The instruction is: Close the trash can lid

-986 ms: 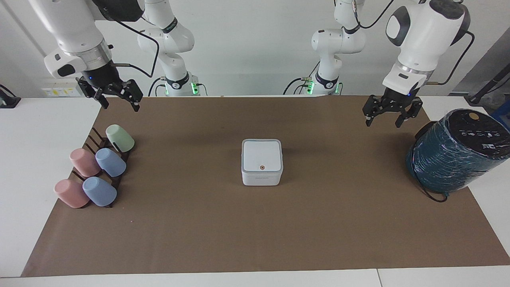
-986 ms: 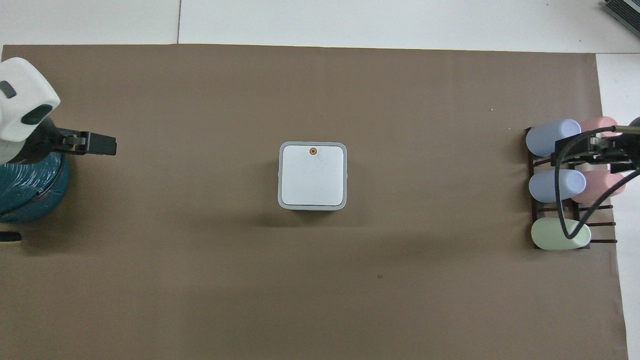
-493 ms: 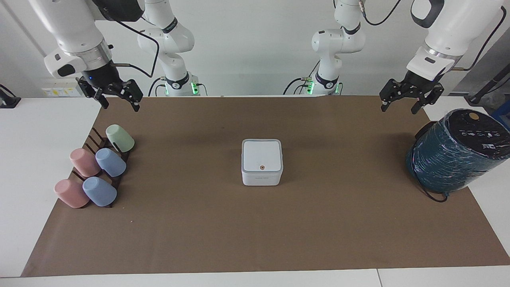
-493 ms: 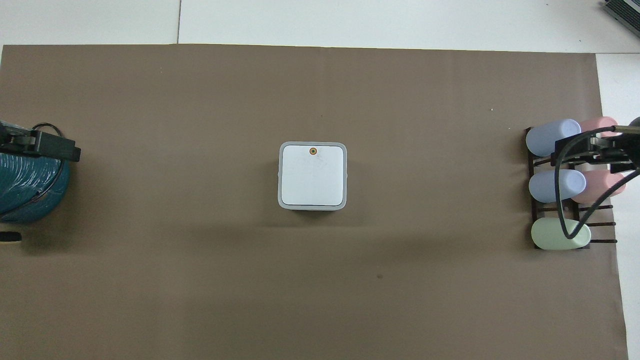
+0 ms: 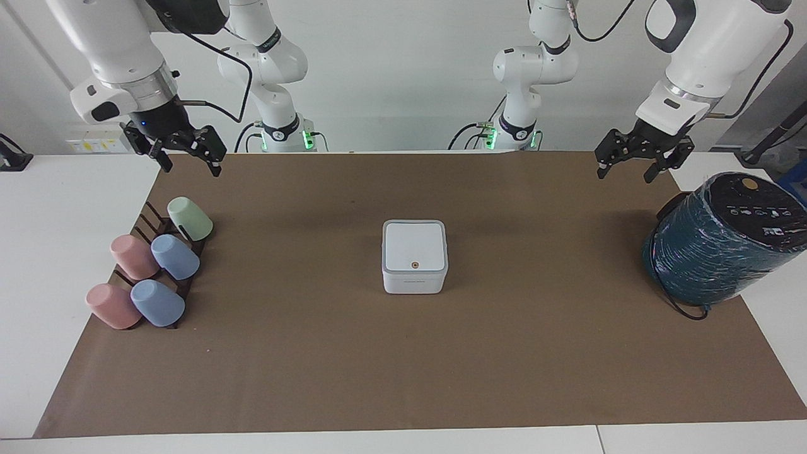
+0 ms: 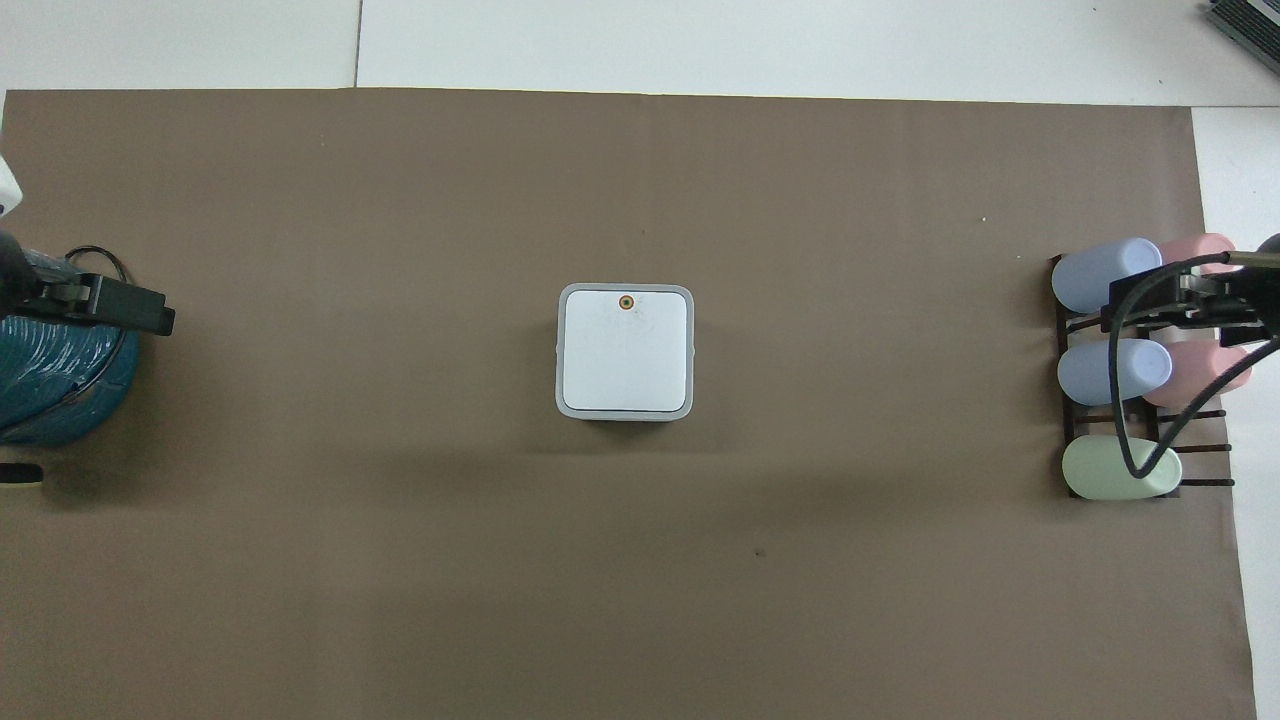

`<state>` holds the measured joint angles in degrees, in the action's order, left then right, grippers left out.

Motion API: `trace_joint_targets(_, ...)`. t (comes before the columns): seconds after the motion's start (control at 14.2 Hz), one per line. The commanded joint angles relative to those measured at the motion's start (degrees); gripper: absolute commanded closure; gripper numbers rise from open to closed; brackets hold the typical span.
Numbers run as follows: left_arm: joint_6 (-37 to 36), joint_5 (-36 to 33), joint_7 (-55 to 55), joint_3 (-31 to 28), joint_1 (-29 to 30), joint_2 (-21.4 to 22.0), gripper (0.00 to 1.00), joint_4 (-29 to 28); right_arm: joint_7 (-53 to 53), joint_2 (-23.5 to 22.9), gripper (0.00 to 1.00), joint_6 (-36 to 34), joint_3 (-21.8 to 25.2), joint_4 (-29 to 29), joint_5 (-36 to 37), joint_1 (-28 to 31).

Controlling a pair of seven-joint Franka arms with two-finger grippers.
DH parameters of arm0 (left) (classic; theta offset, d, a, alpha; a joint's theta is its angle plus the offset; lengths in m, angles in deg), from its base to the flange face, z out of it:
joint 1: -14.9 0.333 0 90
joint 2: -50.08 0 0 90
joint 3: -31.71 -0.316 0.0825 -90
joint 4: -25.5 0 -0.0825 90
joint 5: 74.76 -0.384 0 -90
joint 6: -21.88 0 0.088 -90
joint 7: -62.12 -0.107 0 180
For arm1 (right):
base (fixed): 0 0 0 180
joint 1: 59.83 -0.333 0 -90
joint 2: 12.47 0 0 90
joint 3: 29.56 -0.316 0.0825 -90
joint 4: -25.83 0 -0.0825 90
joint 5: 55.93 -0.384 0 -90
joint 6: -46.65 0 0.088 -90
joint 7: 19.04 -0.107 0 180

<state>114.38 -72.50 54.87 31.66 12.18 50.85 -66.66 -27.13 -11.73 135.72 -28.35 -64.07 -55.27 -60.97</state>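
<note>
smooth plastic trash can [image 5: 414, 271], matt paper mat [image 5: 315, 366]

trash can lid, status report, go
Left pincer open, up by the teal cylinder. Right pincer open, over the cup rack. Lid flat on trash can. Nothing obstructing.

Trash can [image 5: 415, 277] sitting mid-mat on brown mat [image 5: 403, 378], lid [image 5: 415, 246] lying flat and shut on it, orange dot toward the edge farther from the robots. Left gripper [image 5: 637, 164] hanging over the mat's corner near the teal cylinder [image 5: 719, 246], fingers spread. Right gripper [image 5: 186, 157] hanging over the mat's edge above the cup rack [image 5: 154, 258], fingers spread. Five cups resting tilted on rack
</note>
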Motion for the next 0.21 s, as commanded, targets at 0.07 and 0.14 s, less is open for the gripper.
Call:
trace_joint_targets(0.07,0.49,0.73,-1.11,-0.13,0.17,1.69,0.00,-1.97,0.35,1.02,0.00,-0.03,-0.07,-1.07,-0.04,0.08)
trace_joint_targets(0.14,0.40,0.73,-1.11,-0.13,0.17,1.69,0.00,-1.97,0.35,1.02,0.00,-0.03,-0.07,-1.07,-0.04,0.08)
